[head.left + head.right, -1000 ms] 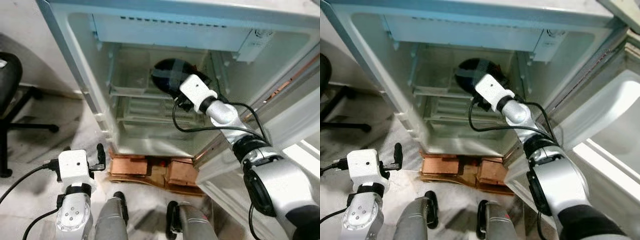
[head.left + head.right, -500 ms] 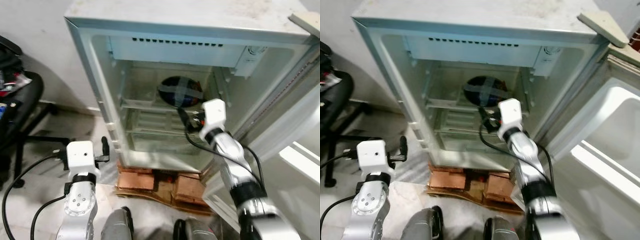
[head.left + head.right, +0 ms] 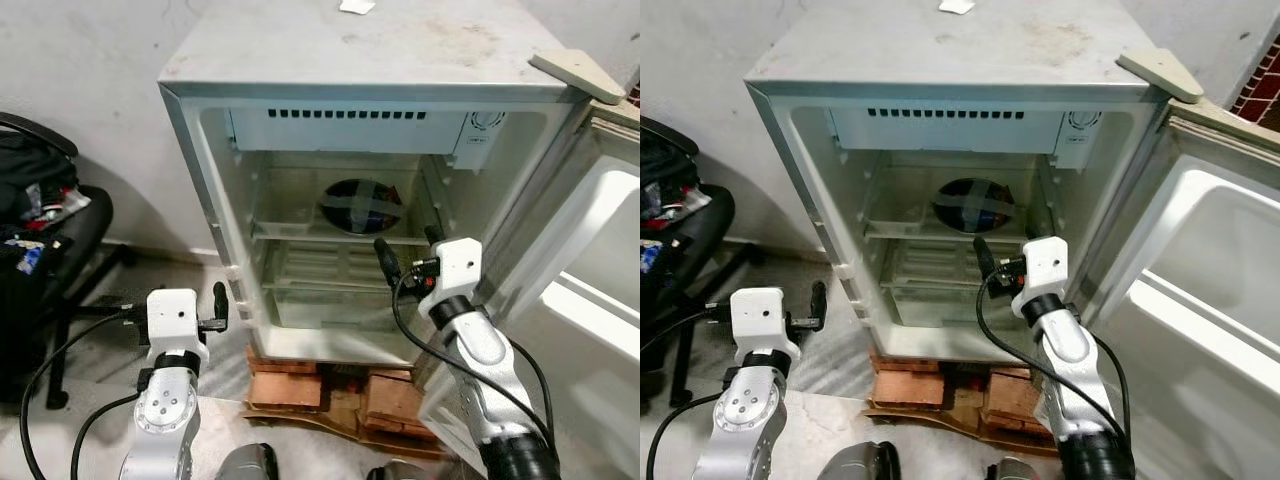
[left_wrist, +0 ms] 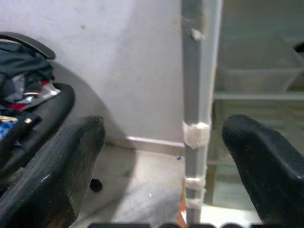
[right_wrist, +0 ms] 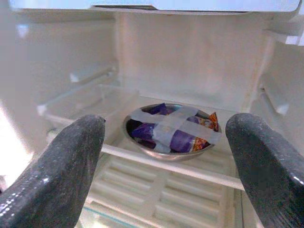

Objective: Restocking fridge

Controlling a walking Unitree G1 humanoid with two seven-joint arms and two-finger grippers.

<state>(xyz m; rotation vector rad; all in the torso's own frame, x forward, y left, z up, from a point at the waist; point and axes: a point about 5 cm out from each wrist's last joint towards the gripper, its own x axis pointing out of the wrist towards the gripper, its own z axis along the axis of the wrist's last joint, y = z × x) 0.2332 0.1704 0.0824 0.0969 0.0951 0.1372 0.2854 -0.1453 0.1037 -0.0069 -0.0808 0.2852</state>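
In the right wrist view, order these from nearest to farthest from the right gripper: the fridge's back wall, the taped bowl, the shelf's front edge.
1. Shelf's front edge, just ahead of the right gripper.
2. Taped bowl, on the shelf.
3. Back wall, behind the bowl.

Open fridge (image 3: 360,60) ahead, its door (image 3: 590,300) swung to the right. A bowl (image 3: 362,203) sits on the upper shelf (image 3: 300,232), right of centre. Bricks (image 3: 330,390) lie under the fridge; a chair (image 3: 60,230) stands to its left. The right gripper (image 3: 405,250) is before the shelves, the left gripper (image 3: 218,305) by the fridge's left edge.
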